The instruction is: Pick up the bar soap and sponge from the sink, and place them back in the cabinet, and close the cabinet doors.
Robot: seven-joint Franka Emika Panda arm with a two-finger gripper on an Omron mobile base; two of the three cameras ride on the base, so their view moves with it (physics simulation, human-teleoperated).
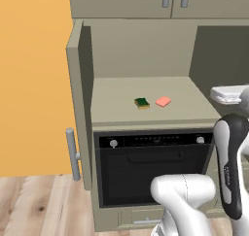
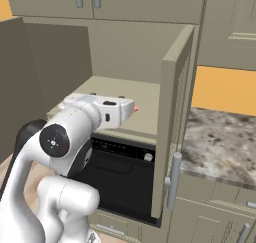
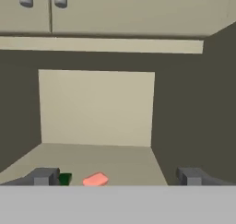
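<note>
Left base view: one sponge (image 1: 141, 103), one bar soap (image 1: 163, 101); gripper (image 3: 117, 176) jaws apart.

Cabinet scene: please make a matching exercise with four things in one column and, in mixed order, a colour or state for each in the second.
Things:
1. sponge
2. bar soap
3. cabinet doors
4. oven

Colour or state:
A. black front, below the shelf
B. salmon pink, on the shelf
C. standing open
D. green and yellow, on the shelf

Pairs: 1-D, 2-B, 3-C, 4-A
</note>
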